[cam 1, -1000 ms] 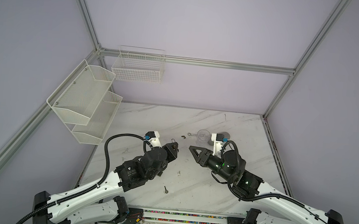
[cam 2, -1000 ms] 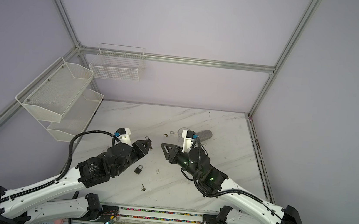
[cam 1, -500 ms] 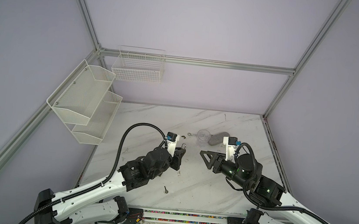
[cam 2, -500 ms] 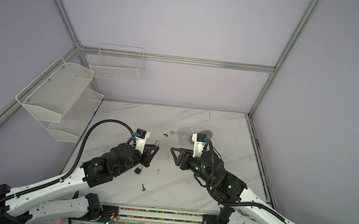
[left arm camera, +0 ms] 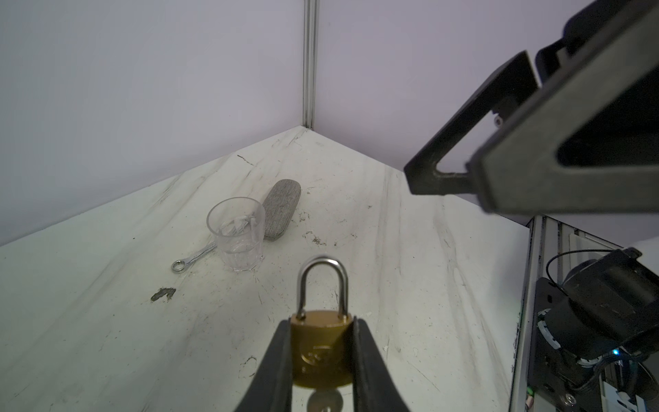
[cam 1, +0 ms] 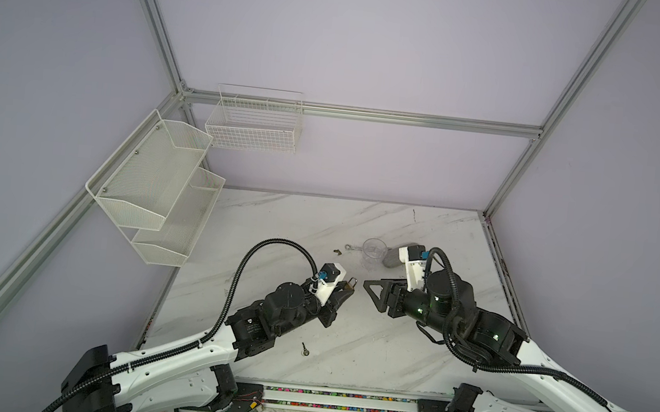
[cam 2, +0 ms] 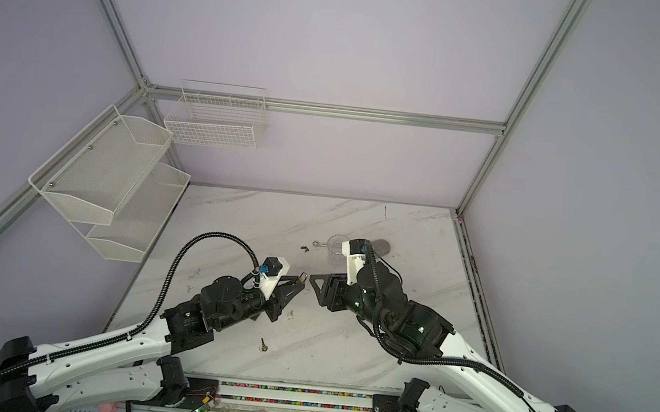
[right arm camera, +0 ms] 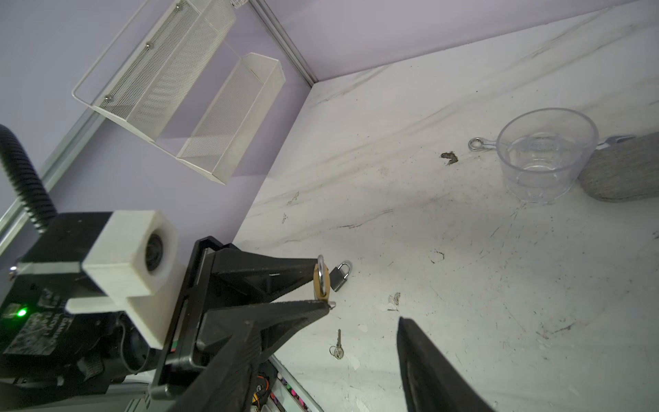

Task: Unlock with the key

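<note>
A brass padlock (left arm camera: 322,342) with its steel shackle seated is held above the table, and my left gripper (left arm camera: 322,323) is shut on its body. A silver key (left arm camera: 322,401) sticks out of the lock's underside. In both top views the padlock (cam 1: 350,283) (cam 2: 302,277) shows at the left gripper's (cam 1: 347,288) tips. My right gripper (cam 1: 373,293) (cam 2: 318,285) (left arm camera: 444,178) faces it a short gap away, open and empty. In the right wrist view the padlock (right arm camera: 321,281) shows edge-on. A second key (right arm camera: 338,347) (cam 1: 305,349) (cam 2: 263,345) on a ring lies on the table.
A small grey padlock (right arm camera: 340,274) lies on the table under the left gripper. At the back stand a clear cup (cam 1: 373,251) (left arm camera: 237,232), a wrench (left arm camera: 192,257) and a grey oval pad (left arm camera: 281,208). Mesh shelves (cam 1: 154,188) and a wire basket (cam 1: 253,124) hang on the walls.
My left gripper has carried the padlock to the right, toward the middle. The right gripper has drawn back to the right and its jaws have opened wider.
</note>
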